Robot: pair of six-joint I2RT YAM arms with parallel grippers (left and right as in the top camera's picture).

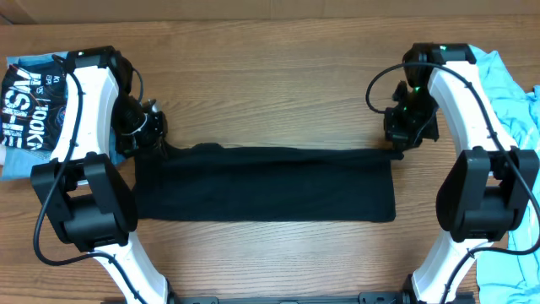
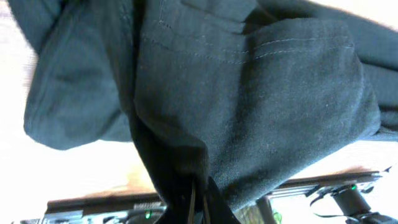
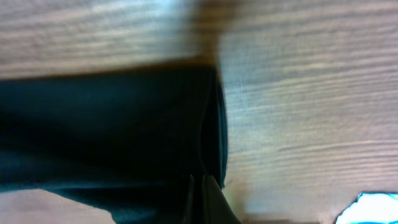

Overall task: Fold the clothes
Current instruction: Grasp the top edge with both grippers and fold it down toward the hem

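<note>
mid-fold: left gripper (image 1: 153, 135) and right gripper (image 1: 400, 145) each pinch a far corner of the shirt (image 1: 266, 186); next, release flat.

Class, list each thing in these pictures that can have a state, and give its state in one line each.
T-shirt: folded into a long band, far edge held up off the table, both far corners pinched.
Left gripper: shut on the T-shirt.
Right gripper: shut on the T-shirt.
Printed garment: lying folded, untouched.
Light blue garment: lying loose, untouched.
</note>
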